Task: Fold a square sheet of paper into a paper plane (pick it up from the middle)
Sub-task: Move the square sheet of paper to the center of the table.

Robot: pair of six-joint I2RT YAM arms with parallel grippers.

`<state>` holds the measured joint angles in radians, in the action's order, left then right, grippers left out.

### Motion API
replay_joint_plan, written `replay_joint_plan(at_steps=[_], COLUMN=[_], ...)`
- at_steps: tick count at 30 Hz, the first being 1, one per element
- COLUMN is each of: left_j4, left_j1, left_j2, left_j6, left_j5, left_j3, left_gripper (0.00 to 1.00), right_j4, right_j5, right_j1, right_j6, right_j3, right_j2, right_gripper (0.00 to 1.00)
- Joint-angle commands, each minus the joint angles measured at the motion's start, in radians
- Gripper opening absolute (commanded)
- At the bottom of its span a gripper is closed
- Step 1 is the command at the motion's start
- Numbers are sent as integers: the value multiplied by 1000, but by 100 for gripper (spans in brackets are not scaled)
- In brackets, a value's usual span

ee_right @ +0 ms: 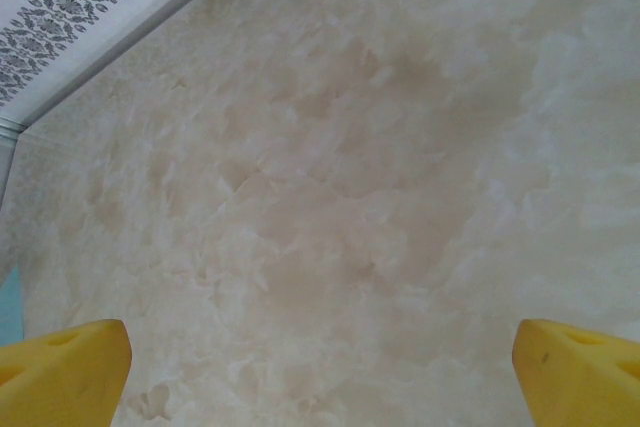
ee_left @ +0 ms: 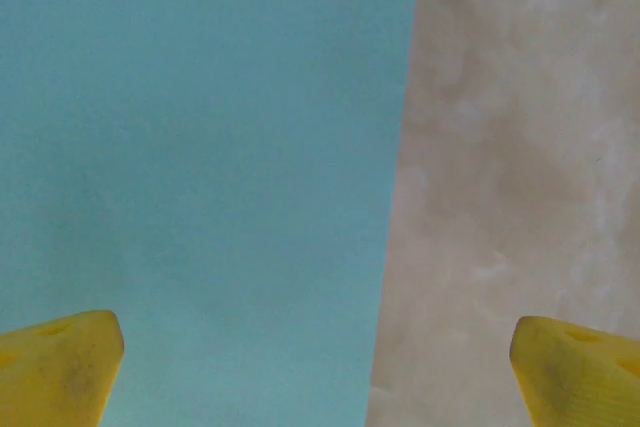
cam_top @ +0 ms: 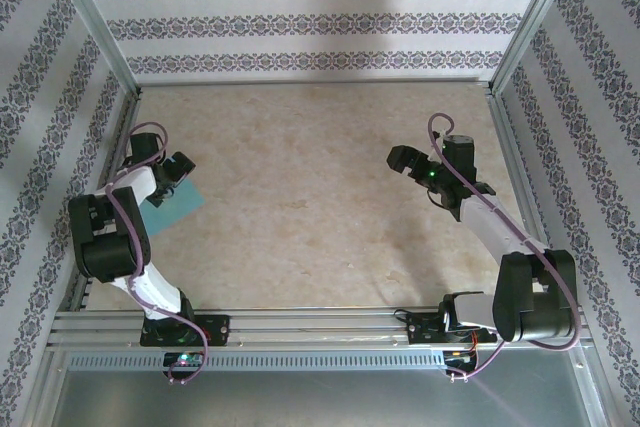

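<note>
The square sheet of paper (cam_top: 172, 209) is light blue and lies flat on the table near the left edge. My left gripper (cam_top: 175, 175) hovers over it, open. In the left wrist view the sheet (ee_left: 200, 167) covers the left two thirds. One yellow fingertip (ee_left: 60, 367) is over the paper, the other over bare table, with the left gripper (ee_left: 315, 347) holding nothing. My right gripper (cam_top: 400, 159) stands open over bare table at the right. Nothing lies between the right gripper's (ee_right: 320, 347) yellow fingertips (ee_right: 575, 372). A sliver of the sheet (ee_right: 8, 307) shows at that view's left edge. No paper plane is in view.
The beige marbled table (cam_top: 320, 197) is boxed in by patterned walls (cam_top: 310, 27) with aluminium posts (cam_top: 95, 17) at the back corners. A metal rail (cam_top: 320, 322) carrying both arm bases runs along the near edge.
</note>
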<state>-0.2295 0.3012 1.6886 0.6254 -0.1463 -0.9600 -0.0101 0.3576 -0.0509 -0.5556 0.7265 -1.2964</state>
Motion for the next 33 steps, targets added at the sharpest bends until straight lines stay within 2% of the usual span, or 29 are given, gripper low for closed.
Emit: replay_joint_plan(at_steps=[1,7,11,17,22,27,30,33], left_j4=[-62,-86,-105,-96,-9,78,150,138], left_j1=[3,-19,-90,-312,-533,-738,-797,-824], left_j2=[36,78,75,39,38,85,108,85], left_j6=[-27,-44,-39,79,321,516,601,587], left_j5=[-49,-114,-165,-210,-240,-224,-233,-233], left_j3=[-36,-39,-17,28,43,29,32,-12], left_gripper=[100,100,100,100,98,98,96,96], right_j4=[-7,-4,-4,-5,-3,10,11,25], right_j5=[11,-3,-2,1,3,-10,-30,-43], right_j1=[-16,-18,-19,-35,-60,-92,-106,-120], right_j6=[-17,-21,-34,-64,-91,-120,-136,-153], right_j3=[30,34,40,50,48,43,27,16], right_j2=[-15,-34,-53,-79,-97,-101,-88,-71], right_gripper=[98,98,98,98,98,98,98,97])
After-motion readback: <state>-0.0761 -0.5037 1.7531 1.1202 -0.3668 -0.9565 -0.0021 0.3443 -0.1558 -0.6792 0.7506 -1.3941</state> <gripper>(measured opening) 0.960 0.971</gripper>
